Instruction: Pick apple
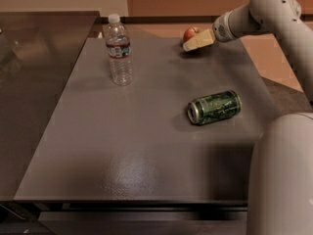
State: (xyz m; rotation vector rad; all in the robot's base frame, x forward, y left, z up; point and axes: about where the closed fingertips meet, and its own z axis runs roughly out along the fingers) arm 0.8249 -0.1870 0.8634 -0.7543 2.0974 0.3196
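The apple (190,33) is small, round and red. It sits at the far edge of the grey table (137,146), right of centre. My gripper (191,45) reaches in from the right on the white arm. Its pale yellowish finger (199,40) lies just in front of and right of the apple, close to it or touching it. The finger partly covers the apple's lower right side.
A green can (214,107) lies on its side at the table's right middle. A clear plastic water bottle (119,50) stands upright at the far left. My white arm's base (281,175) fills the near right. A dark counter (29,82) adjoins the table's left side.
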